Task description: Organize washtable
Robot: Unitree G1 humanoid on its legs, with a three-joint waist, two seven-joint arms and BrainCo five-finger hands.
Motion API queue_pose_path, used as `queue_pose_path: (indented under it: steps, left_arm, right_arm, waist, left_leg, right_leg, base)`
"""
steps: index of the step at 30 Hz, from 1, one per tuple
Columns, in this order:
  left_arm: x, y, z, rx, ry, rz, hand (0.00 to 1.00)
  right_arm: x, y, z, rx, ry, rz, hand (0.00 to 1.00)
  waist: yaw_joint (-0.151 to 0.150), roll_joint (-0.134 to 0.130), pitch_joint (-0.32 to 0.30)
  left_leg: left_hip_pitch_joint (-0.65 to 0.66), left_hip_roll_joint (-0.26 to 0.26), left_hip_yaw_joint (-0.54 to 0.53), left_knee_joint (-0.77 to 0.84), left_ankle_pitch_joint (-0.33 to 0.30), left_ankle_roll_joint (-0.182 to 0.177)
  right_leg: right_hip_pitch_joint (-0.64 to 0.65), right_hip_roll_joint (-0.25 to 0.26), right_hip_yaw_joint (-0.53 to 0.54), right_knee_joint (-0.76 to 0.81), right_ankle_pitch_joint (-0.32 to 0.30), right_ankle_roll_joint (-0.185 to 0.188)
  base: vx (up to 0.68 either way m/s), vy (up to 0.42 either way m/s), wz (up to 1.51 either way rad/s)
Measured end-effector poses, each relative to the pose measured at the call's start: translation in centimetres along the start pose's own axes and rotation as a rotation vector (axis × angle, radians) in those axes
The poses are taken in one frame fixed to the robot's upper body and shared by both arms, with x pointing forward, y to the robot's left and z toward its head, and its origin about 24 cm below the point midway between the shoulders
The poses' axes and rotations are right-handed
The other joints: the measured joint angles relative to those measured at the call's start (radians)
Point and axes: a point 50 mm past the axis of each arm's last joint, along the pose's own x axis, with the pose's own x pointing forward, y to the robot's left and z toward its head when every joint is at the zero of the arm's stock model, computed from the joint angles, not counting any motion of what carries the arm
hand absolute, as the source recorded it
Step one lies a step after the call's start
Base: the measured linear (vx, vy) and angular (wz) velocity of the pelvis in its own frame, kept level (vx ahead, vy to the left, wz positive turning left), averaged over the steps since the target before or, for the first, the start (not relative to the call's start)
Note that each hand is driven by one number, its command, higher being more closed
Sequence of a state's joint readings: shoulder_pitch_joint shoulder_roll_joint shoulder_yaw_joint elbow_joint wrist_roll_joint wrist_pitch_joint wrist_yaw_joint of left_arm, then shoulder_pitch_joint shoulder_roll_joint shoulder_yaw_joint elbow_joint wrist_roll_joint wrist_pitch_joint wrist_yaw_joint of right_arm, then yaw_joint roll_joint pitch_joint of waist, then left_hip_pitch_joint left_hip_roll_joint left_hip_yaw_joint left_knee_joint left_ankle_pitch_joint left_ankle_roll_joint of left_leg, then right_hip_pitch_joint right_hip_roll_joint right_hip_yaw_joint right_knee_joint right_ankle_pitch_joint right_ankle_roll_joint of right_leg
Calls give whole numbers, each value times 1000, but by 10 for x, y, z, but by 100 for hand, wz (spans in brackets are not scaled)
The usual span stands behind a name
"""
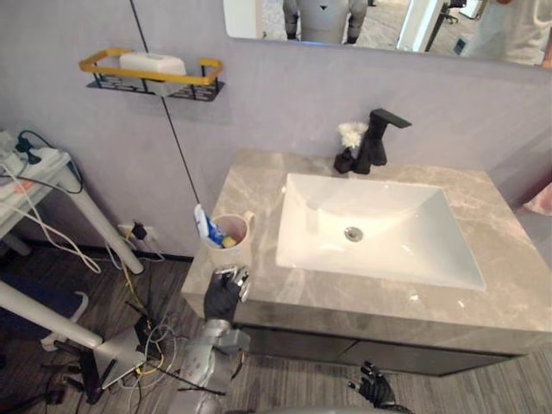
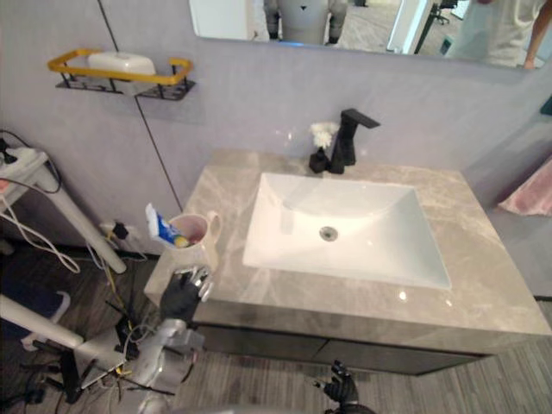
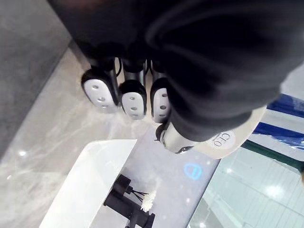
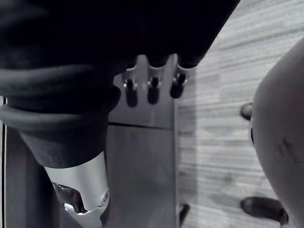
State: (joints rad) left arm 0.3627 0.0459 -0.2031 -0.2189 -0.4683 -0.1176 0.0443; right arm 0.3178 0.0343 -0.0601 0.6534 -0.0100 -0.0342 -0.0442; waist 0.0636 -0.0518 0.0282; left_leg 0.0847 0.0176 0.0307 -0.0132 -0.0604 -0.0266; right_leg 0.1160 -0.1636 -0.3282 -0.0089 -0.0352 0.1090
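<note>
A beige cup (image 1: 231, 235) stands at the front left corner of the grey marble washtable (image 1: 259, 185). It holds a blue and white toothpaste tube (image 1: 203, 226) and something yellow. My left hand (image 1: 226, 291) is raised just in front of the cup at the counter's edge, fingers closed and holding nothing. In the left wrist view the cup's rim (image 3: 232, 137) lies close beside the thumb (image 3: 173, 140). My right hand (image 1: 376, 388) hangs low in front of the cabinet, its fingers (image 4: 153, 90) loose and empty.
A white sink (image 1: 321, 216) fills the counter's middle, with a black faucet (image 1: 377, 138) and a small black vase with a white flower (image 1: 349, 147) behind it. A yellow wall shelf (image 1: 151, 73) carries a white soap. Cables and a white table (image 1: 34, 172) lie to the left.
</note>
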Motion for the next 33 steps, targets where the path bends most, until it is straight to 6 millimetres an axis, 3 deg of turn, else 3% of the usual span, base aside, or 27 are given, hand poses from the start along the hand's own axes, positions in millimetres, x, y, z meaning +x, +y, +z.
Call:
queue_pose_path:
  steps: [10, 27, 30, 33]
  left_arm:
    - [11, 4, 4, 58, -8, -21, 100]
    - [21, 23, 23, 191, -83, 30, 100]
    - [22, 29, 28, 209, -96, 47, 100]
    - [25, 30, 31, 220, -107, 50, 100]
  right_arm:
    - [3, 0, 5, -6, -11, 4, 0]
    - [10, 0, 21, -32, -54, 31, 0]
    - [11, 0, 24, -44, -62, 33, 0]
    - [11, -2, 24, -40, -62, 25, 0]
  waist:
    - [-12, -7, 0]
    - [-28, -15, 6]
    - [-48, -16, 7]
    - [-47, -18, 9]
  left_leg:
    - [31, 0, 1, -77, 49, -2]
    - [12, -1, 28, -80, 49, -1]
    - [10, -2, 29, -80, 49, -1]
    - [4, -1, 41, -80, 49, -1]
  right_leg:
    - [1, 12, 0, -44, 29, -2]
    - [-17, 22, 31, -84, 55, -7]
    - [-19, 21, 32, -85, 57, -7]
    - [-33, 22, 44, -84, 60, -7]
  base:
    - [-41, -16, 0]
    - [-18, -3, -4]
    - [-31, -3, -4]
    - [-28, -5, -10]
